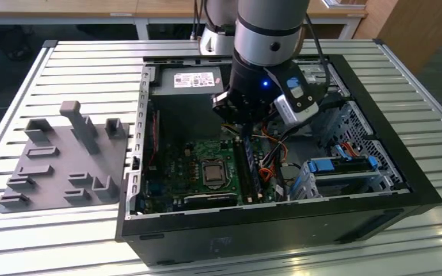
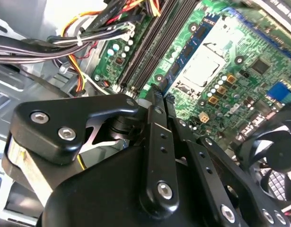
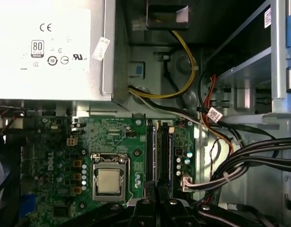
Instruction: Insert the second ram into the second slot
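Observation:
My gripper (image 1: 240,131) reaches down into the open computer case (image 1: 405,190), over the far end of the green motherboard (image 1: 182,172). Its black fingers (image 2: 154,142) are shut on a blue memory stick. Two long dark memory slots (image 3: 152,151) (image 3: 170,151) run side by side beside the processor socket (image 3: 109,179). In both wrist views the gripper (image 2: 158,92) (image 3: 158,187) hovers at one end of these slots (image 2: 150,47). In the exterior view they appear as dark strips (image 1: 248,169) just below the gripper. The second ram is in my gripper.
A grey power supply box (image 1: 194,80) (image 3: 46,47) fills the case's far corner. Bundled cables (image 3: 240,161) (image 2: 88,38) run close beside the slots. A blue-latched drive cage (image 1: 344,167) stands at the exterior view's right, and a grey fixture plate (image 1: 60,161) lies outside the case on the left.

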Robot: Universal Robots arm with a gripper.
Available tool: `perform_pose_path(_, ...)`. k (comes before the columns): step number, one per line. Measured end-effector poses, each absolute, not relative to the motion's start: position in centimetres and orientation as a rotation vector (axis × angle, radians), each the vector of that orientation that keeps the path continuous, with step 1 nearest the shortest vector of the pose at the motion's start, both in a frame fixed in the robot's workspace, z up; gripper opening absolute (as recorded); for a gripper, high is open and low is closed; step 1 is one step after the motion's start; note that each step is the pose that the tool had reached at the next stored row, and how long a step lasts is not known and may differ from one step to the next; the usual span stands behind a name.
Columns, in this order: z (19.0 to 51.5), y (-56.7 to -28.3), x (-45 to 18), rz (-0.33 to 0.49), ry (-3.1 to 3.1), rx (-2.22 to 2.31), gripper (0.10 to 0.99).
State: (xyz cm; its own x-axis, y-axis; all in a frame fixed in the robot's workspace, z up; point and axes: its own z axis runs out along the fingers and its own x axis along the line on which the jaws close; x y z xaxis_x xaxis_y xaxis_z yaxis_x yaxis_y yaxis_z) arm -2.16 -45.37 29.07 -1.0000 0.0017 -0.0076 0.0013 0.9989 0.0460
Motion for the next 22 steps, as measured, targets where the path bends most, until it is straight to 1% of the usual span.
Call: perform_pose_path(22, 25.1, -45.4, -2.2, 0.074, 3.131, 0.073, 0.137)
